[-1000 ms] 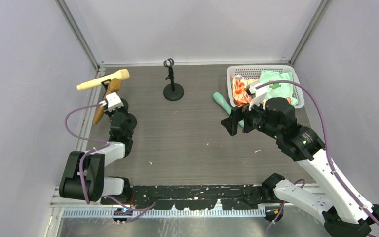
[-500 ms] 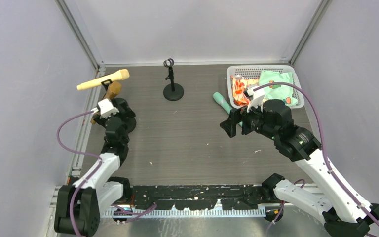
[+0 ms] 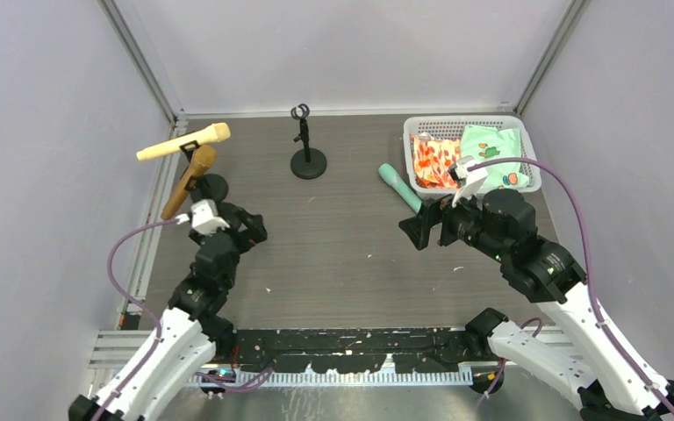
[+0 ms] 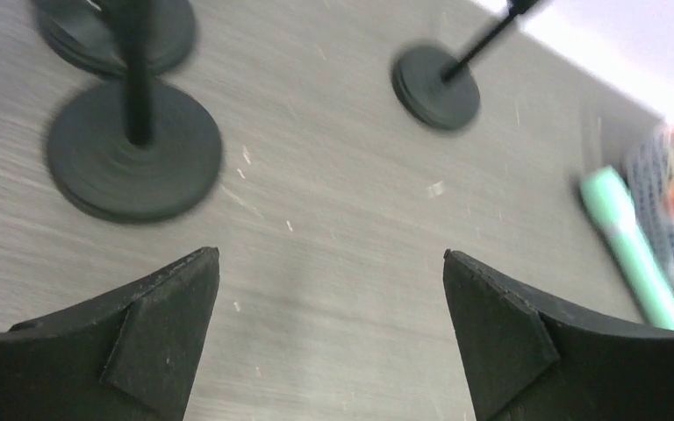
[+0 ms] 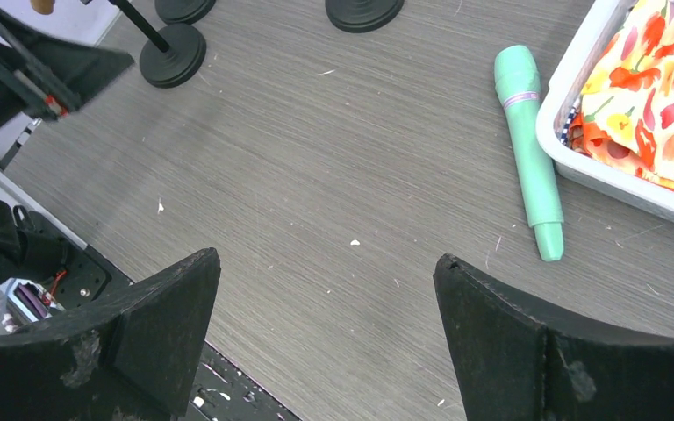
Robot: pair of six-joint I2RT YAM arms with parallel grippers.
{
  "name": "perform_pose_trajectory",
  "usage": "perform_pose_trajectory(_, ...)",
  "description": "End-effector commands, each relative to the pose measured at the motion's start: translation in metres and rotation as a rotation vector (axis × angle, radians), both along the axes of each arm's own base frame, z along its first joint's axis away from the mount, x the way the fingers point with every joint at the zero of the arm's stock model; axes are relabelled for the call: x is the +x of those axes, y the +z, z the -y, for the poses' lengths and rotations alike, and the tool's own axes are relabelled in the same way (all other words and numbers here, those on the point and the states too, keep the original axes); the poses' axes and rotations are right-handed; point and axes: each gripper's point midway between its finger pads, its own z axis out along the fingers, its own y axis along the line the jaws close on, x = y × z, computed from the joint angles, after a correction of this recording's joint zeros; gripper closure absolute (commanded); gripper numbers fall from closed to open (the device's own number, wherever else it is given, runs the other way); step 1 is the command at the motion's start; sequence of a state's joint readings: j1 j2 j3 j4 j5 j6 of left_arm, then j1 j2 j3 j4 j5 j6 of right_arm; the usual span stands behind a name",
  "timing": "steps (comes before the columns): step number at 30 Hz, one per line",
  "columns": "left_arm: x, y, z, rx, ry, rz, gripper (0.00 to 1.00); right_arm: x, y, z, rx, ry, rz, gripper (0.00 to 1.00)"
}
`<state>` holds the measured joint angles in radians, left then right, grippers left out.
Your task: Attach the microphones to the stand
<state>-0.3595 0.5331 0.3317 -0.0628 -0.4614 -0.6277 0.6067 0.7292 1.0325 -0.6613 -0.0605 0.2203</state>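
**Step in hand:** Two microphones are judged already mounted. The cream-yellow microphone (image 3: 182, 143) and the golden-brown microphone (image 3: 186, 182) are carried on stands (image 3: 213, 186) at ten o'clock of the table (image 3: 333, 254).

The mint-green microphone (image 5: 531, 149) is not yet attached. It is found lying flat at two o'clock, just beside the wall of the white basket (image 5: 570, 105), in which patterned cloths (image 3: 434, 158) are held. The empty stand (image 3: 305, 140) is located at twelve o'clock.

**End effectors:** The left gripper (image 4: 329, 254) and the right gripper (image 5: 326, 257) are both spread wide; nothing is held.

**Next move:** A grasp of the mint-green microphone by the right gripper is judged to be called for. The basket wall is noted as crowding one side.
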Motion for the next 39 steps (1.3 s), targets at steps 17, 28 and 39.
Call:
perform_pose_trajectory(17,0.062,0.008,0.206,0.475,-0.446,-0.007,0.00,-0.007,-0.018,0.028,-0.026,-0.117,-0.018,0.03)
perform_pose_trajectory(28,0.173,0.060,0.195,0.352,-0.587,0.217,0.02,-0.006,-0.019,0.029,-0.044,-0.118,-0.018,0.03)
perform_pose_trajectory(39,0.241,0.057,0.168,0.335,-0.605,0.264,0.09,-0.003,-0.022,0.027,-0.076,-0.102,-0.021,0.03)
